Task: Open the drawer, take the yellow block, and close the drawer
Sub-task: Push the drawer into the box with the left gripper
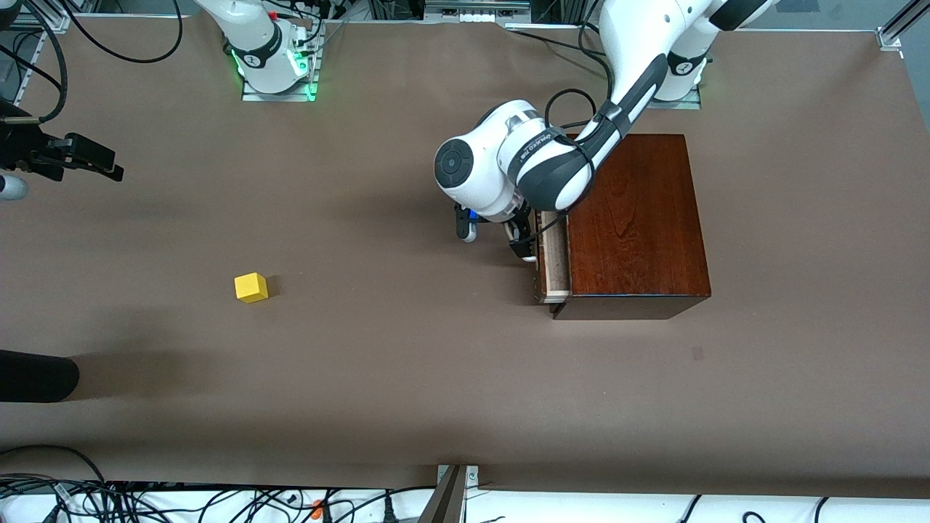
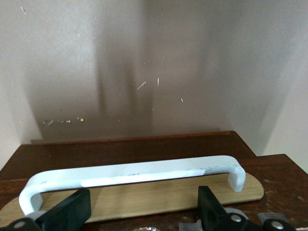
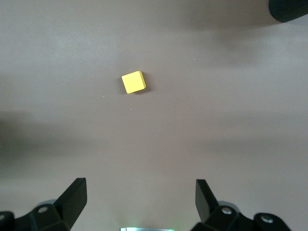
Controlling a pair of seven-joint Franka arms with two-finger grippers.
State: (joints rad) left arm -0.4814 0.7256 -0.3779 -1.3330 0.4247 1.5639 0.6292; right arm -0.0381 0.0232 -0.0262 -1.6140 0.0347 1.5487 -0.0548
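The dark mahogany box [image 1: 636, 218] stands toward the left arm's end of the table. Its drawer [image 1: 555, 256] is out by a narrow strip of pale wood. My left gripper [image 1: 494, 237] is open in front of the drawer. In the left wrist view the gripper [image 2: 142, 212] has one finger on each side, just short of the white bar handle [image 2: 134, 173], not closed on it. The yellow block [image 1: 251, 287] lies on the open table toward the right arm's end. My right gripper [image 1: 102, 165] hangs open and empty above the table, with the block [image 3: 133, 82] apart from it.
A black rounded object [image 1: 36, 376] reaches in at the table edge at the right arm's end, nearer to the front camera than the block; it also shows in the right wrist view [image 3: 288, 9]. Brown table [image 1: 407, 378] lies between block and box.
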